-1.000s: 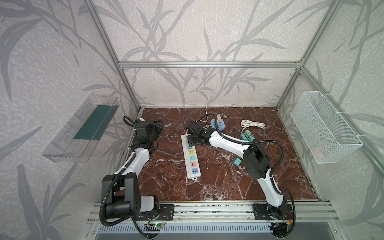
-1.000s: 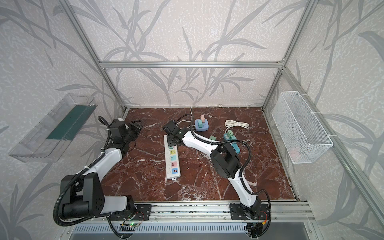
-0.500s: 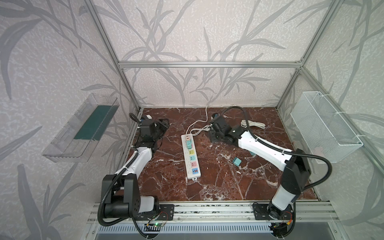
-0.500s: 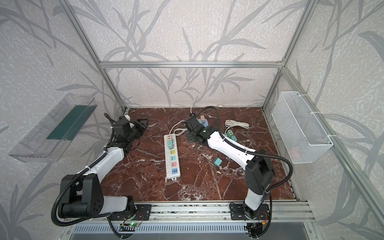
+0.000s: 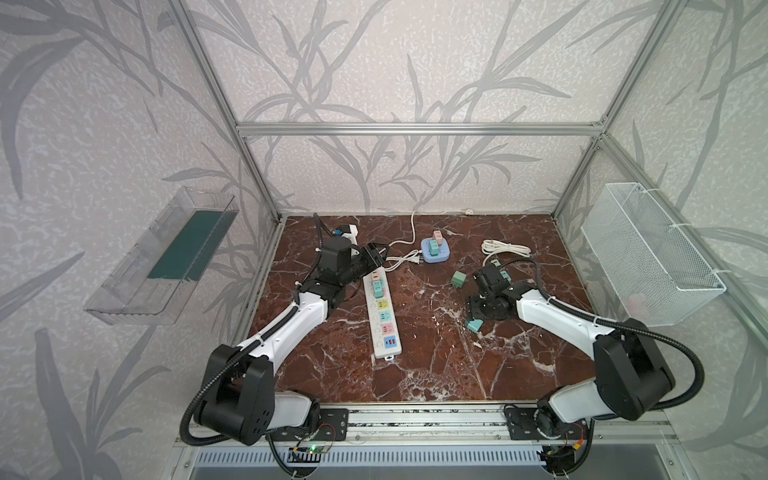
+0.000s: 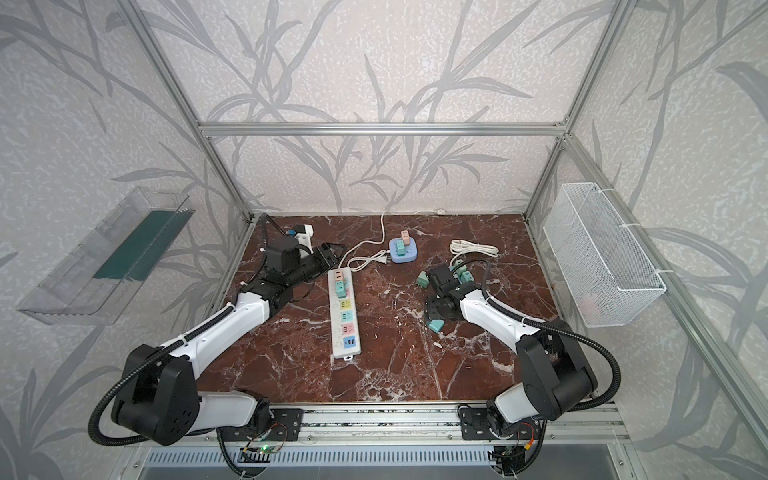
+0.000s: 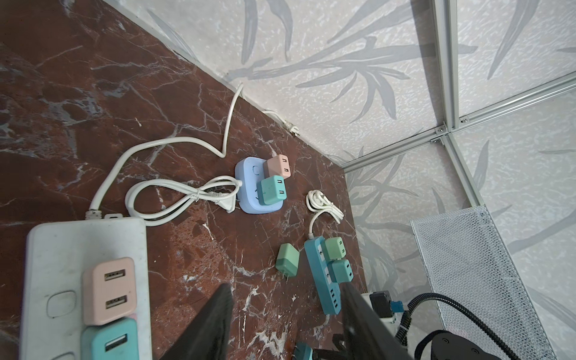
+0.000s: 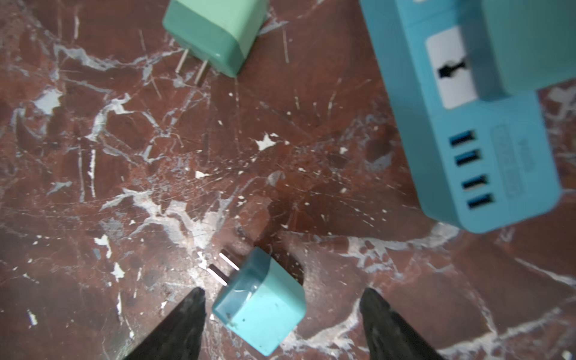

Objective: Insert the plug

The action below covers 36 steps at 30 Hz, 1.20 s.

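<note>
Item: teal plug, lying on its side on the counter between the spread fingers of my right claw, ungripped. My left claw: spread, empty, near the white power strip.

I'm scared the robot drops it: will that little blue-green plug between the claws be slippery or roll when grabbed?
The teal plug looks stiff and boxy with flat sides, so the right gripper can probably pinch it squarely. Its smooth, shiny shell might slip a little. Lying flat on the marble table, it likely won't roll.
</note>
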Motion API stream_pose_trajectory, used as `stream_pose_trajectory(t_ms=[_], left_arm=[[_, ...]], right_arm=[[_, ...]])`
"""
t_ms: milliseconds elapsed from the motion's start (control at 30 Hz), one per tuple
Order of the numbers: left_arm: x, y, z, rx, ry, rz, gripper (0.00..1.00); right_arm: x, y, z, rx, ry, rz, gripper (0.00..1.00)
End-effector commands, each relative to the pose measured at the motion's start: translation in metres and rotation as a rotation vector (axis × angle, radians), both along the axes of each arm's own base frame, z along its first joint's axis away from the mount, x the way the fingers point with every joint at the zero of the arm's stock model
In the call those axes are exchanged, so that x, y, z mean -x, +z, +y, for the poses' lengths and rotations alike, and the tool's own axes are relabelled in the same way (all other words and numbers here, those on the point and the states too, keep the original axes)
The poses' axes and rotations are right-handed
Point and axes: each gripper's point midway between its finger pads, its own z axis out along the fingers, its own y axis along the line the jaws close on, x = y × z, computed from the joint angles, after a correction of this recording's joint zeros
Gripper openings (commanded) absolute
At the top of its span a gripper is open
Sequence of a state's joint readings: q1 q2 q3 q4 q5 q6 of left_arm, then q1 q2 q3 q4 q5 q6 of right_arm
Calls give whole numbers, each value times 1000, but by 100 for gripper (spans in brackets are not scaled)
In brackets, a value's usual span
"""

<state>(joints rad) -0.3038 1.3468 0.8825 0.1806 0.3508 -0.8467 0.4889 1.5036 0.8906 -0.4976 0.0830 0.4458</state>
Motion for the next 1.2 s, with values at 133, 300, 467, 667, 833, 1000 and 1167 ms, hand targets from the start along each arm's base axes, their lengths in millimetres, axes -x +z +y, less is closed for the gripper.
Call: stream_pose_trajectory(t_ms=[133, 300, 467, 667, 833, 1000, 1167], left_arm=[[3, 18, -7, -29, -38, -52, 57], [2, 16, -9, -33, -43, -42, 57], [1, 14, -9, -42, -43, -35, 57], [2, 15, -5, -65, -28, -38, 57], [2, 14, -5, -66, -29, -38, 57], [3, 16, -4, -68, -28, -45, 57], [3, 21, -3, -68, -26, -57, 57]], right_arm=[[-4, -19, 24, -63, 124, 44, 79], [9, -21, 39, -139, 183, 82, 79], [25, -25, 42, -122, 200, 127, 79], [41, -26, 36, -36, 216, 150, 75], [48, -29, 36, 59, 244, 157, 59], [48, -29, 53, 107, 311, 140, 39], [44, -18, 99, 84, 429, 81, 34]])
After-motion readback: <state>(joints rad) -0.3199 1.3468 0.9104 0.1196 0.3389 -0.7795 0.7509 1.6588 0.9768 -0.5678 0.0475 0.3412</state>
